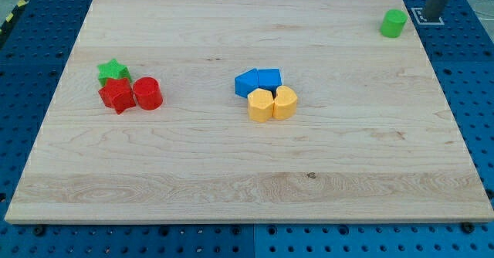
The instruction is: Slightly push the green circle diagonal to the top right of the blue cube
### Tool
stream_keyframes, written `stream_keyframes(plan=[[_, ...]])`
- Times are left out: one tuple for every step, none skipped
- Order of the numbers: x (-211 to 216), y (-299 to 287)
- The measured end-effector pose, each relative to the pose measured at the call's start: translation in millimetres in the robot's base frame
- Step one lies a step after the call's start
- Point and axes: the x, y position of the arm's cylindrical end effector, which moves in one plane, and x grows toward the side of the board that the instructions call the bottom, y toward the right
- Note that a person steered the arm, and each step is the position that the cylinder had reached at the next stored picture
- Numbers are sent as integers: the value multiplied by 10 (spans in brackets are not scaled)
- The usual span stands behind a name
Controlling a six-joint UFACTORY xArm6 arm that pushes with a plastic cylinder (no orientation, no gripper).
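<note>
The green circle [394,23] stands near the board's top right corner. The blue cube [269,79] sits near the board's middle, touching another blue block [247,83] on its left. My tip [431,15] is just off the board's top right corner, a short way to the right of the green circle and slightly above it, not touching it. The blue cube lies far to the lower left of both.
Two yellow blocks [261,105] [285,102] sit right below the blue pair. A green star [113,71], a red star [116,96] and a red circle [147,93] cluster at the view's left. The wooden board [247,188] rests on a blue pegboard [478,96].
</note>
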Motion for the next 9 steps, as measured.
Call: stream_keyframes(plan=[[236, -641], [468, -1175], [411, -999], [462, -762], [658, -1122], [727, -1904], [719, -2032], [723, -1394], [608, -770]])
